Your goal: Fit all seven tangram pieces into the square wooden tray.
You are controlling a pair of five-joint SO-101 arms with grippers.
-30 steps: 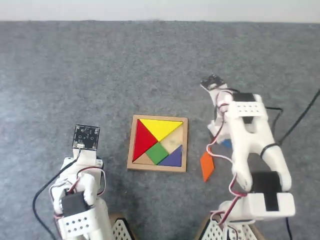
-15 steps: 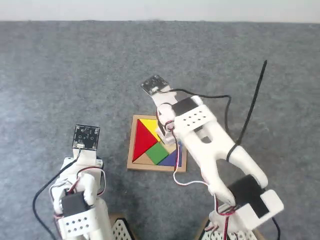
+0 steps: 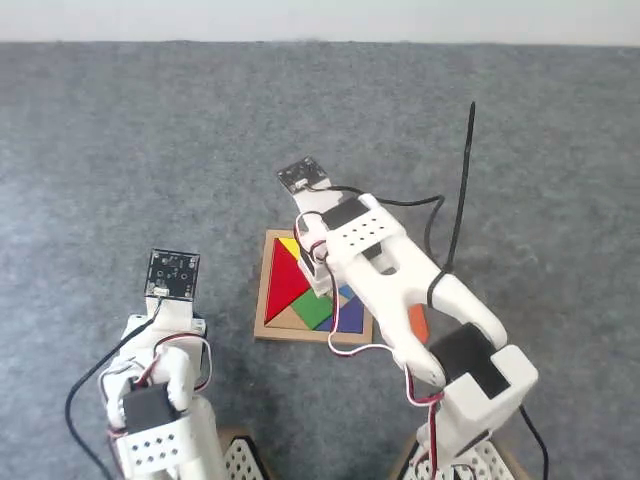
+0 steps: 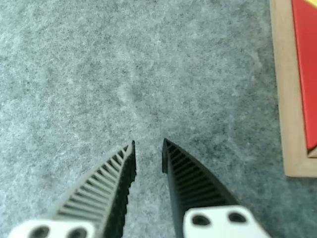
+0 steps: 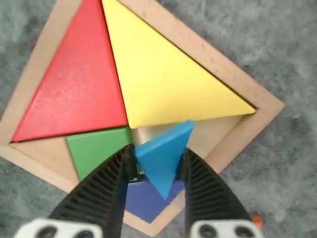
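We start with the blue triangle (image 5: 166,148). It is clamped between the two fingers of the right gripper (image 5: 158,154) and sits over the inside of the tray (image 5: 267,106). We cannot tell whether it is touching the tray floor.

The tray already holds these pieces:

- a red triangle (image 5: 74,94)
- a yellow triangle (image 5: 163,74)
- a green square (image 5: 99,148)
- a dark blue piece (image 5: 143,203)

A bare pocket (image 5: 218,131) of wood lies between one of the yellow triangle's shorter edges, the green square, the dark blue piece and the rim. A second bare patch (image 5: 42,153) lies beyond the green square, under the red triangle.

The relation that matters is between the blue triangle and that pocket. The triangle's broad edge lies at a slant to that shorter edge of the yellow triangle, and its opposite tip points at the dark blue piece. It overlaps the green-square end of the pocket. The rest of the pocket runs from the gripper towards the tray corner. We judge that the piece must be shifted that way, and perhaps turned, before it will seat flat.

In the high view, the right arm (image 3: 400,280) reaches across the tray. An orange piece (image 3: 418,323) lies on the carpet (image 3: 150,130) just beside the tray's rim, partly under that arm.

The left gripper (image 4: 148,148) hangs over carpet beside the tray's rim. Its fingers are slightly apart and hold nothing. It is the farther of the two from the pocket.
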